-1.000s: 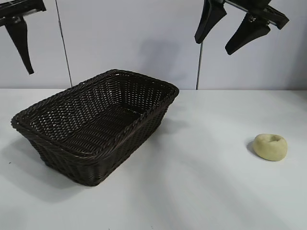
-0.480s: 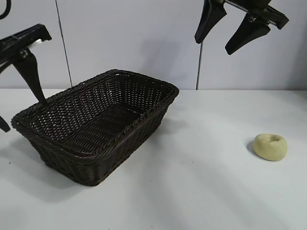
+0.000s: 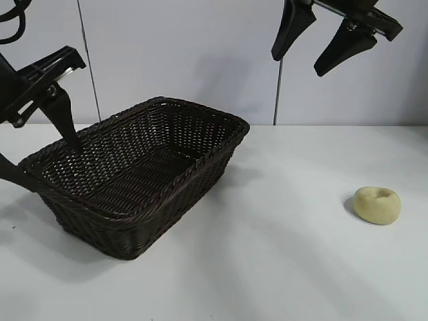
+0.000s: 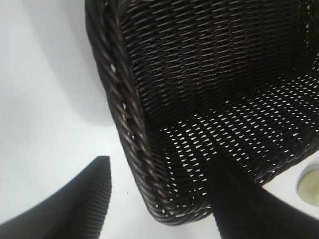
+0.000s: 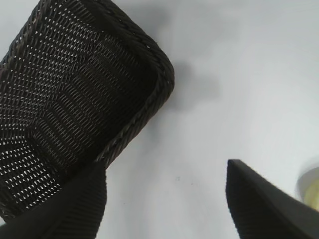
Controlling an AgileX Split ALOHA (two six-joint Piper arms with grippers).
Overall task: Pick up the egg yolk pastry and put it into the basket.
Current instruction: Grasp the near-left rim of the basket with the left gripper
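Now basket (image 3: 137, 177) empty; egg yolk pastry (image 3: 377, 204) on table; left gripper (image 3: 41, 157) wide astride rim, right gripper (image 3: 324, 47) wide.

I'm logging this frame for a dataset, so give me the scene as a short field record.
pastry: on the table, right of the basket, untouched
basket: on the table at left, nothing visible inside
left claw: open, straddling the basket's left rim
right claw: open, raised high above the table, holding nothing
task: pastry not yet picked up

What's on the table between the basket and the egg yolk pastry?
Nothing: the exterior view shows bare white table between the basket and the egg yolk pastry.
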